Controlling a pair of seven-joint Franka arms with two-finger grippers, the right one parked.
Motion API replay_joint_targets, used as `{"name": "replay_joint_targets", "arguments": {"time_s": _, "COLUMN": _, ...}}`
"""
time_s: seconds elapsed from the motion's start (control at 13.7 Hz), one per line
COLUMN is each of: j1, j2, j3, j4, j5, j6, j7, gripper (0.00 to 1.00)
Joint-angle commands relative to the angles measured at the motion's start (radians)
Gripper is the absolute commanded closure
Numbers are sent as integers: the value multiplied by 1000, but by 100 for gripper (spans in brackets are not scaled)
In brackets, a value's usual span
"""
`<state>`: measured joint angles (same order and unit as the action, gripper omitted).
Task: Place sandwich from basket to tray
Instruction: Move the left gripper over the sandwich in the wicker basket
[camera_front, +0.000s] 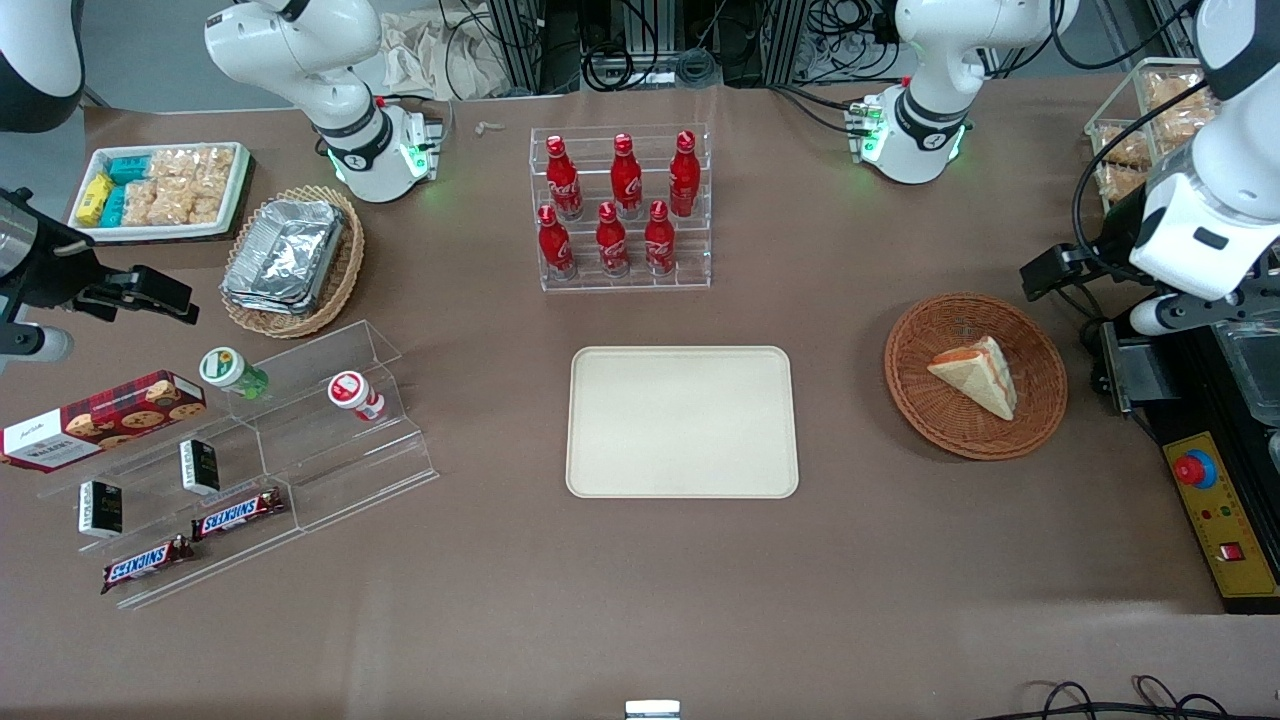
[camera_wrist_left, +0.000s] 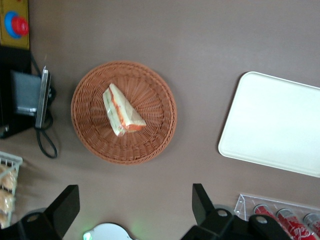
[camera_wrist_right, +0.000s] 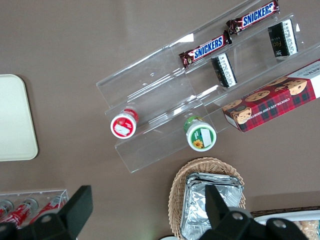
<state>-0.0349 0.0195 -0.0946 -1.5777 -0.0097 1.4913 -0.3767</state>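
While the sandwich (camera_front: 975, 373) lies flat in the basket (camera_front: 915, 370), the claw (camera_wrist_left: 135, 205) hangs open high above the surface (camera_front: 640, 590), its two dark fingers (camera_wrist_left: 202, 202) spread wide with nothing between them; in the wrist view it sits over bare brown cloth just beside the basket's rim, not over the sandwich itself. Nearest the front camera, toward the parked arm's end, a clear stepped display (camera_front: 330, 450) holds two Snickers bars (camera_front: 238, 513), small dark packets (camera_front: 199, 466), a plaid cookie box (camera_front: 100, 418) and two capped bottles (camera_front: 355, 395). Farther in, the tray (camera_front: 682, 421) lies at the middle of the surface. The basket stands well apart from it toward the working arm's end, at about the same depth. The sandwich is a pale wedge with its red-orange and green filling showing along one edge. Farther still, a clear rack carries six red cola bottles (camera_front: 620, 205), and a lighter wicker basket of foil trays (camera_front: 290, 262) sits toward the parked arm's end.
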Motion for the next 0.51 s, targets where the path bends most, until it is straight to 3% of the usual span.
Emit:
{"name": "replay_joint_targets", "arguments": {"time_s": 0.0, "j1": 3, "j2": -20, "j3": 19, "j4": -63, "j5": 14, "j6": -6, "j7": -94, "gripper": 0}}
{"name": "replay_joint_targets", "arguments": {"time_s": 0.29, "j1": 1, "j2": -73, "j3": 87, "j4": -175, "j5": 22, "j6": 53, "j7": -100, "gripper": 0}}
{"name": "replay_joint_targets", "arguments": {"time_s": 0.44, "j1": 1, "j2": -162, "j3": 101, "j4": -324, "j5": 23, "j6": 142, "j7": -105, "gripper": 0}}
